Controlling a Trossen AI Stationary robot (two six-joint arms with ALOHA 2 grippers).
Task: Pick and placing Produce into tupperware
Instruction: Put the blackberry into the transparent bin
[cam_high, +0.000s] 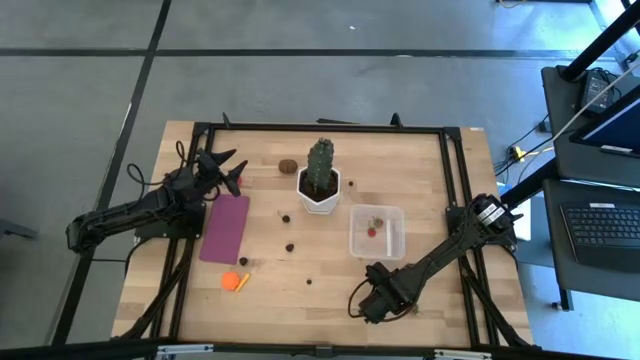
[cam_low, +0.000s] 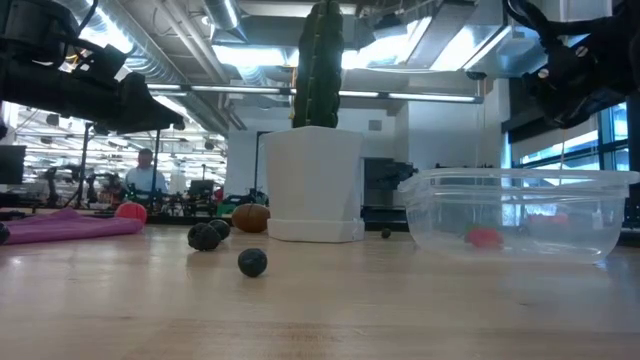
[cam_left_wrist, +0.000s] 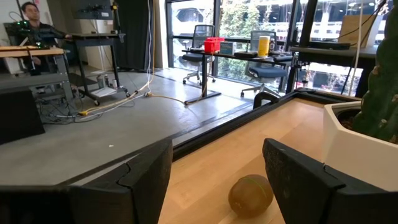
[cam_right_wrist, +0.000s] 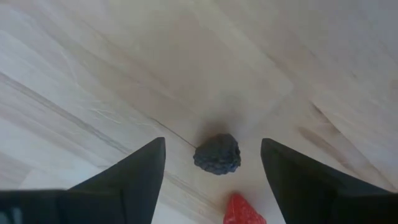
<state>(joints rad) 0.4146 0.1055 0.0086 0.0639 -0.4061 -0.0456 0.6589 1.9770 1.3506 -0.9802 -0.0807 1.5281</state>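
From overhead, my right gripper (cam_high: 368, 303) hides whatever sits beneath it near the front edge of the table (cam_high: 440, 190). Only its wrist camera shows a dark berry (cam_right_wrist: 217, 154) on the wood between the two spread fingers, apart from both, with a red piece (cam_right_wrist: 244, 210) beside it cut off by the picture edge. Nothing is held.

My left gripper (cam_high: 228, 170) hangs by the far end of the purple mat (cam_high: 226, 227), jaws parted and empty, the brown kiwi-like oval (cam_left_wrist: 250, 195) lying on the table ahead of it.

The tupperware (cam_high: 376, 232) sits right of the cactus pot (cam_high: 319, 191) and holds one red piece (cam_low: 485, 237) that I can make out clearly.

Overhead I count five dark specks loose on the table, one orange piece (cam_high: 234, 281) near the front left, one kiwi, one cactus (cam_high: 320, 160) and one box. The specks are dark berries.
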